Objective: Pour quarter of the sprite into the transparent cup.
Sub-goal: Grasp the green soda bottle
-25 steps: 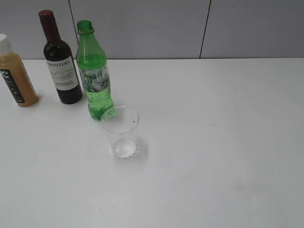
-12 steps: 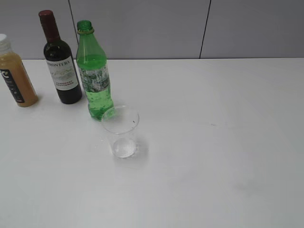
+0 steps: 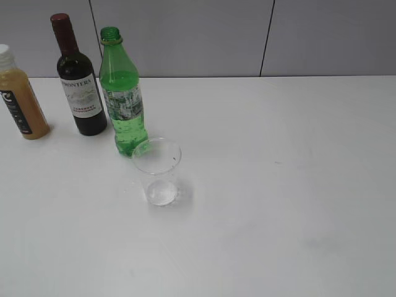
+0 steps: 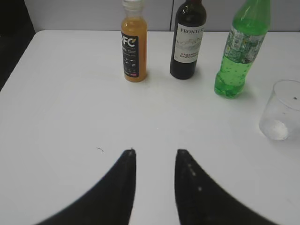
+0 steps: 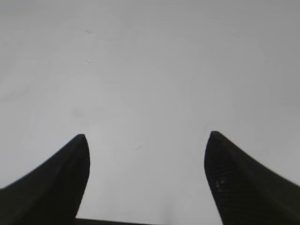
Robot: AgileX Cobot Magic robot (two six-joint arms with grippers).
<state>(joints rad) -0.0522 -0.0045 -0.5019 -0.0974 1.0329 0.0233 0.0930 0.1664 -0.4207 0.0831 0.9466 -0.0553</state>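
White tabletop [image 3: 278, 204] fills most of the exterior view, backed by a grey panelled wall [image 3: 185, 37] along the top of the frame. At upper left three bottles stand upright in a row: the orange juice bottle [image 3: 18, 99] at the left edge, the wine bottle [image 3: 77, 80] with its white label beside it, then the sprite [image 3: 122, 99], capless, its green liquid reaching up to the shoulder. Just below and right of the sprite's base stands the transparent cup [image 3: 158, 173], upright; from this angle its rim overlaps the bottle's base, so whether they touch cannot be told. Neither arm shows in this view.

From the left wrist view, the left gripper [image 4: 154, 152] sits at the bottom centre, its two dark fingers parted by a narrow gap with nothing between them, above bare table [image 4: 65, 103]. Along the top of the frame run the orange juice bottle [image 4: 133, 49], the wine bottle [image 4: 188, 44] and the sprite [image 4: 240, 51], all well apart from the fingers. The transparent cup [image 4: 281, 115] stands at the right edge, below and right of the sprite and clear of it here.

From the right wrist view, the right gripper [image 5: 146, 136] shows two dark fingers at the lower corners, spread wide and holding nothing. Only plain white table [image 5: 150, 61] lies beyond them.
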